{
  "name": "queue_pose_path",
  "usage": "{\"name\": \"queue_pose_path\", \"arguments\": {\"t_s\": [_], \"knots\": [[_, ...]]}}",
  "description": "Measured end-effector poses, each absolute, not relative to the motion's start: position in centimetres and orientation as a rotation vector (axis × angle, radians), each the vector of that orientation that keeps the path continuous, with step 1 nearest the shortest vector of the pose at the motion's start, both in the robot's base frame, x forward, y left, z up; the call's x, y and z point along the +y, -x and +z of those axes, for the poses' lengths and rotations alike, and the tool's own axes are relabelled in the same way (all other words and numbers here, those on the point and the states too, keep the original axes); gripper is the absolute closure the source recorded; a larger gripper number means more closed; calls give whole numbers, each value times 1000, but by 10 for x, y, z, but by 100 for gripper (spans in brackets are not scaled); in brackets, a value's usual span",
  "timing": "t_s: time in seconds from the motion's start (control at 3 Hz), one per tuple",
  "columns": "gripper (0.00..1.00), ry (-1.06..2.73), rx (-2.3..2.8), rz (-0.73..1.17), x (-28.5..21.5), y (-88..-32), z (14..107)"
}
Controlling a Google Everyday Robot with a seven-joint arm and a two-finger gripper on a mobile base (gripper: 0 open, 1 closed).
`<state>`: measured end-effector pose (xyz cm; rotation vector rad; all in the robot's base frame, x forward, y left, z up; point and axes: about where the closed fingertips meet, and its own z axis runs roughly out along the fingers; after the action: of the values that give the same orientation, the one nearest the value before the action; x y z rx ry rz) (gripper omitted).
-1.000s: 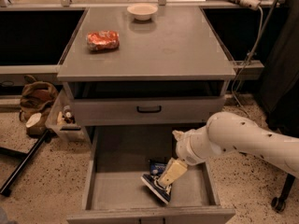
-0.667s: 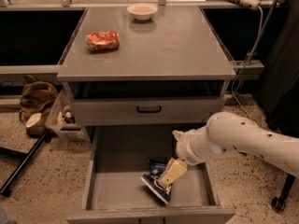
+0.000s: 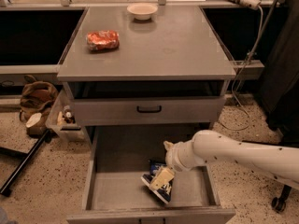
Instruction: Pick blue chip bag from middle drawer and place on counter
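**Ana:** What is the biggest thing here?

**Ben:** The grey counter (image 3: pixel 159 50). It is the flat top of the cabinet. An orange-red snack bag (image 3: pixel 103 40) lies on its left side. A small pale bowl (image 3: pixel 142 10) sits at the back.

**Ana:** What is under the top?

**Ben:** First a shut drawer front (image 3: pixel 107 110) with a black handle. Below that, the middle drawer (image 3: pixel 119 192) is pulled far out. Its floor is flat and grey.

**Ana:** Where is the robot arm?

**Ben:** The white arm (image 3: pixel 243 155) comes in from the right side of the picture. It bends down into the open drawer.

**Ana:** Where is the blue chip bag?

**Ben:** The blue chip bag (image 3: pixel 158 190) lies on the drawer floor. It is a bit right of the middle, near the front wall. It is dark blue with white letters, and it lies crooked.

**Ana:** And the gripper?

**Ben:** The gripper (image 3: pixel 163 177) is down in the drawer, right over the bag. Its pale end covers the middle of the bag. Blue pokes out above it and below it.

**Ana:** Is it holding the bag?

**Ben:** No. The gripper is open.
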<state>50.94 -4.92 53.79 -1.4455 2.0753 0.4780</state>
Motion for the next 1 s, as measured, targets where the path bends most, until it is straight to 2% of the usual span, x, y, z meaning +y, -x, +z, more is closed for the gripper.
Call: {"name": "queue_pose_path", "arguments": {"t_s": [0.67, 1.0], "knots": [[0, 1402, 2113, 603, -49, -508, 432], [0, 1400, 2115, 610, -49, -507, 428]]}}
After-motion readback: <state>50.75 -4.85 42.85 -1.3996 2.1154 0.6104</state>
